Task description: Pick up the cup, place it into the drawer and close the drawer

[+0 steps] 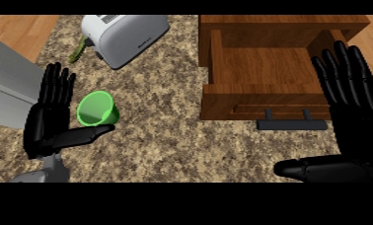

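Black left hand [47,120], lower left of frame: fingers straight and spread wide, thumb stretched rightward, holding nothing.

Green cup [97,108], just right of that palm, above the thumb and apparently touching it. Mouth faces the viewer; upright or leaning cannot be told.

Speckled stone counter [167,140] beneath.

Wooden drawer [255,66], upper right: pulled open, dark handle [291,124] at its front.

Black right hand [342,86], right edge: open, resting, covering the drawer's right wall.

Step judged: 1 of 3, the grasp, cup not yet lifted. Next move calls for fingers and thumb curling round the cup, then a carry rightward.

Unclear: white toaster [124,36], upper left, with an unidentifiable green strip [76,51] beside it; grey block [15,91] cut by the left edge.
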`<state>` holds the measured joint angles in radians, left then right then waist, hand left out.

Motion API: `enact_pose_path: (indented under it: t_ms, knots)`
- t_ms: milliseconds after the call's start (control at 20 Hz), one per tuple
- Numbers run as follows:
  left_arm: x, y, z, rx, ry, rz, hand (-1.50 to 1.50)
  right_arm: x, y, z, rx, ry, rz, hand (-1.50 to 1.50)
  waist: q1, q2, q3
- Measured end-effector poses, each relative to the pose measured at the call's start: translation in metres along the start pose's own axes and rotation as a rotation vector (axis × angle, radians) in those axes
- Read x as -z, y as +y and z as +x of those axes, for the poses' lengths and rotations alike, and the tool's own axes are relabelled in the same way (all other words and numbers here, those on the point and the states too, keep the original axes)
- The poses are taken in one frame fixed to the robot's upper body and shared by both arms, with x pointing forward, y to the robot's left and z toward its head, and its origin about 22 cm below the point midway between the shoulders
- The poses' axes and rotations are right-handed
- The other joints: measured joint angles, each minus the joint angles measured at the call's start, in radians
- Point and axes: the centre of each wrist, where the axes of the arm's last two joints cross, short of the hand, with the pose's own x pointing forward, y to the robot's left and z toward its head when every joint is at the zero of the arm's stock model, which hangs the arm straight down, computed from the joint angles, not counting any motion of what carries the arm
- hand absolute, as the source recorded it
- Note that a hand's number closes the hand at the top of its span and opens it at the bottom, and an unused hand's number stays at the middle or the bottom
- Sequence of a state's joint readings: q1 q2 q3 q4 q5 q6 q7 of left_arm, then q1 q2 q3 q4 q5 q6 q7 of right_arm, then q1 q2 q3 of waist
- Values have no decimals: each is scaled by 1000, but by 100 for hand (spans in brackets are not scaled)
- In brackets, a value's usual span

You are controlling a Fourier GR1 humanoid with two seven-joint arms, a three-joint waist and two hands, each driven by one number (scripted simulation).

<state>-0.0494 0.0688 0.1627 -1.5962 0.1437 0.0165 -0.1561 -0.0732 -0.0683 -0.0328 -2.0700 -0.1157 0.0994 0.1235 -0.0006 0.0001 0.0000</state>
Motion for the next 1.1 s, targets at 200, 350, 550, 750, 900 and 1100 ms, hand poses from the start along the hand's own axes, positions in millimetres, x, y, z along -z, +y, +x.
enact_pose_path:
  t_ms: [200,350,550,750,900,1100]
  knots:
    - [-2,10,-17,13,21,23,-150,-1,-1,0,4,4,11,-150,-1,0,0]
    - [-3,19,-29,27,33,30,-150,3,7,-1,0,4,10,-150,0,0,0]
    - [-7,26,-51,26,52,31,-150,9,2,3,9,3,14,-150,0,0,0]
    - [-8,34,-68,27,70,30,-150,9,1,5,6,2,21,-150,-1,0,0]
    - [-11,47,-80,29,83,36,-150,4,-4,6,6,0,19,-150,-2,0,0]
    - [-9,48,-97,26,89,40,-150,9,2,9,6,2,20,-150,-2,0,0]
